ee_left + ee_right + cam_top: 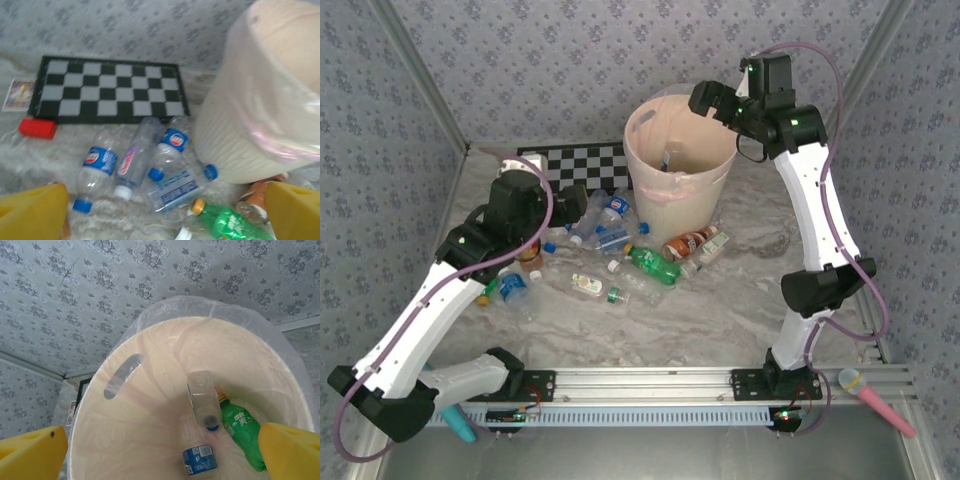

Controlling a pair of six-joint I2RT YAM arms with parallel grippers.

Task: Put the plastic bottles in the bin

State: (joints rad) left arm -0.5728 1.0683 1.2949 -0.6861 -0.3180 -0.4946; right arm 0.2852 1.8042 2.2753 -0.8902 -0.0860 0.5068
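Right tool (160, 460) spread wide above bin (125, 405), bottles (242, 432) directly below

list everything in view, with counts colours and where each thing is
table: one, marbled grey-white
bin: one, cream with clear liner, far centre
plastic bottles on the table: roughly ten, mostly clear with blue labels, one green, one brown-orange, heaped left of and before the bin
plastic bottles in the bin: three visible, green, clear blue-capped, blue-labelled, at its bottom
checkerboard: one, black and grey, left of the bin
red block: one, red, by the board's near left corner
card: one, printed, left of the board
pink stick: one, pink with yellow-green head, near right rail
teal object: one, near left rail
left hand: one, yellow, open, over the bottle heap
right hand: one, yellow, open, above the bin's mouth
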